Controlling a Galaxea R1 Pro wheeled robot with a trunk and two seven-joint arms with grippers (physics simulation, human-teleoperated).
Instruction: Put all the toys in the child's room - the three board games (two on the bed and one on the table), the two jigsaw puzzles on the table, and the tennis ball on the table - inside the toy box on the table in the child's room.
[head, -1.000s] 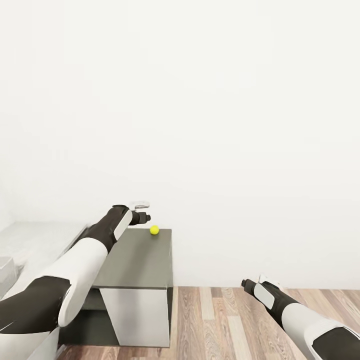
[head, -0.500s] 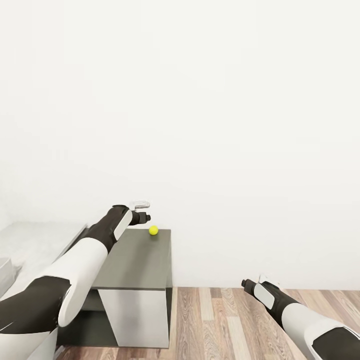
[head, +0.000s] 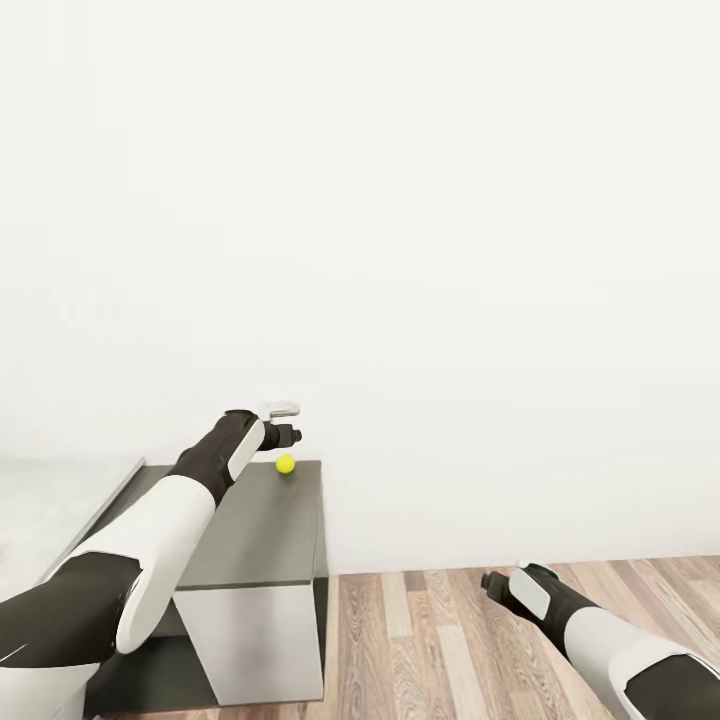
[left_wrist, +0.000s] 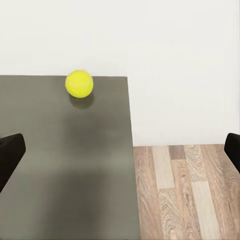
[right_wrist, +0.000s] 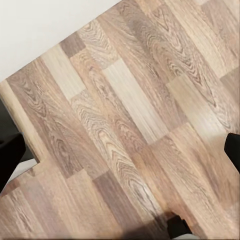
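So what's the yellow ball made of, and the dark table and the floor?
The tennis ball looks like yellow felt, matte with a faint pale seam. The table has a smooth, dull dark grey top with no grain, so probably painted board or laminate; I can't tell which. The floor looks like wooden planks, with brown grain and knots.

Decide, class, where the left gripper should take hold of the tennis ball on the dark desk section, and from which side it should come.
Grip the tennis ball across its middle, probably from above. It is round, so any width fits, but it can roll. It sits near the dark desk top's back edge by the wall, so a sideways push risks losing it. The left gripper hovers close by, fingers spread wide.
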